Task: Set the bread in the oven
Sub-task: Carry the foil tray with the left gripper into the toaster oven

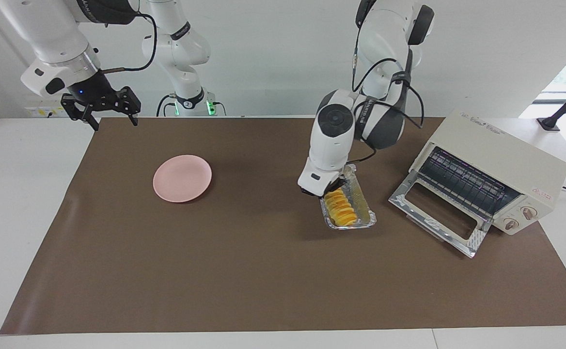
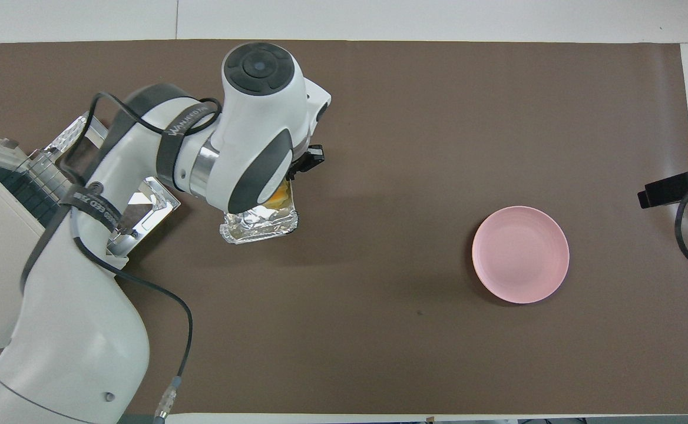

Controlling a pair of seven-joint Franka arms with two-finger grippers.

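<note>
While the toaster oven (image 1: pixel 486 179) stands door-down at the left arm's end of the bench (image 1: pixel 263 281), the foil tray (image 1: pixel 363 203) beside it holds the bread (image 1: pixel 340 208); left pincer (image 1: pixel 334 188) clamped on the tray's rim; right pincer (image 1: pixel 111 114) spread wide, holding nothing.

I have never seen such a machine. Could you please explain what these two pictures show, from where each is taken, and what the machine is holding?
These are two robot arms at a table. One picture faces them from across the table; the other looks down from above them. On the brown mat lie a pink plate and a small oven with its door folded down; a foil tray with bread in it is held above the mat. The left tool is down at the tray's end nearer the robots, shut on its rim. The right tool waits open above the mat's corner, holding nothing.
</note>
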